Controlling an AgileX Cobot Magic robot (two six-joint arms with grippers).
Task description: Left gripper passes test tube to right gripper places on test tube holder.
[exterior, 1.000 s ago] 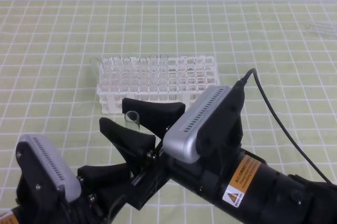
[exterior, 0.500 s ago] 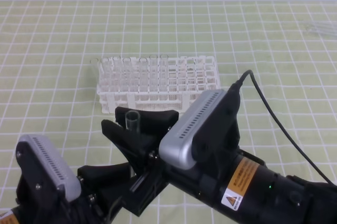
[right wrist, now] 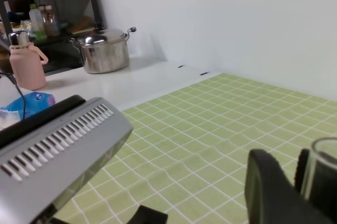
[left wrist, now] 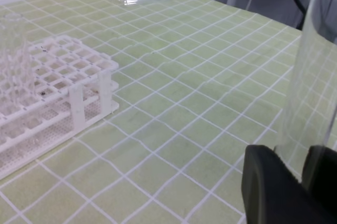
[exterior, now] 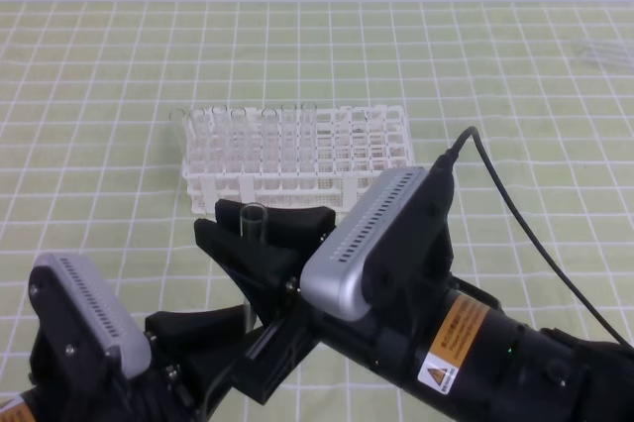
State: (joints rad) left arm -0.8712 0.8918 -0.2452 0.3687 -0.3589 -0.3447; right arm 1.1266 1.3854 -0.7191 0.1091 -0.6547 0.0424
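The test tube (exterior: 256, 216) stands nearly upright above the table, in front of the white test tube holder (exterior: 287, 187). My right gripper (exterior: 256, 231) reaches in from the lower right, and its black jaws are shut on the tube just below the open rim. My left gripper (exterior: 223, 335) sits lower left and is shut on the tube's lower part, which is mostly hidden in this view. In the left wrist view the clear tube (left wrist: 310, 77) rises from between the black fingers (left wrist: 274, 187). The right wrist view shows the tube's rim (right wrist: 324, 158) beside a finger (right wrist: 268, 190).
Several other clear tubes (exterior: 238, 130) stand in the holder's left rows. Loose tubes (exterior: 604, 51) lie on the green checked cloth at the far right. The right arm's black cable (exterior: 525, 224) arcs over the cloth. A steel pot (right wrist: 105, 50) stands on a side counter.
The right gripper's jaws have come together on the upper part of the tube. The tube has shifted slightly. The left gripper has kept its hold and place.
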